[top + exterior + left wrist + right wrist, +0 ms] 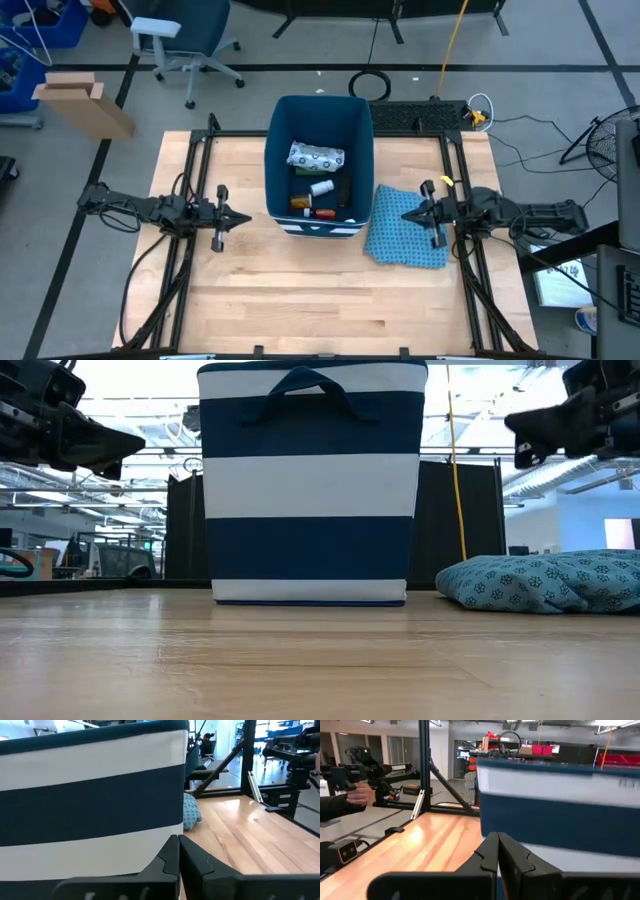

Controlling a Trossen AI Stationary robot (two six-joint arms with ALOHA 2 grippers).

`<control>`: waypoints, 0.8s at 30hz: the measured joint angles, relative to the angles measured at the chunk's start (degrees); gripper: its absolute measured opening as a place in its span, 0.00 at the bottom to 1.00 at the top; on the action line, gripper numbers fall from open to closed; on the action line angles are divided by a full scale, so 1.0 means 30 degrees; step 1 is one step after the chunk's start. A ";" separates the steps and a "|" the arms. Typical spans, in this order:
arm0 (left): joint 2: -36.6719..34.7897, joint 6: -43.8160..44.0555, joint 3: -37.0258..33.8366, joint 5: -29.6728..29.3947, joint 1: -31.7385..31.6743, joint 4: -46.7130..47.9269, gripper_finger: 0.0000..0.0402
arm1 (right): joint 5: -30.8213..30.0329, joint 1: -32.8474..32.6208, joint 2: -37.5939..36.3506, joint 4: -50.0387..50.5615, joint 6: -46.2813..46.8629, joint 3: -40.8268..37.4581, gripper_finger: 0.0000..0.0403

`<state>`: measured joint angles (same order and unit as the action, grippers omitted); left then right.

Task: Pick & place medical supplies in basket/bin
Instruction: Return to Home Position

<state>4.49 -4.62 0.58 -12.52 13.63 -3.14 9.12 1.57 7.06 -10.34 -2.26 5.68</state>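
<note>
deep navy-and-white striped bin held white speckled flat packet, small white bottle; looked light, soft-walled, best taken by rim. left gripper, right gripper pinched closed, empty, either side.

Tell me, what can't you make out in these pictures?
- High view: the supplies in the bin are too small to name.
- Low view: the bin's own wall hides them all.
- Right wrist view: a person's hand holds something dark, too far off to identify.
</note>
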 joint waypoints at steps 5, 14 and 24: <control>-0.0007 0.0007 0.0015 0.0182 0.0000 0.0068 0.00 | -0.0013 0.0656 -0.0268 -0.1119 0.0948 -0.1389 0.00; -0.0007 0.0086 0.0022 0.0649 0.0000 0.0185 0.00 | -0.0052 0.1386 -0.0229 -0.1157 0.1080 -0.1545 0.00; -0.0007 0.0197 0.0022 0.0841 0.0000 0.0122 0.02 | -0.0085 0.1614 -0.0229 -0.1044 0.1027 -0.1575 0.00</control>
<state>4.47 -4.03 0.64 -10.00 13.63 -2.77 8.86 6.42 6.37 -13.47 0.82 0.95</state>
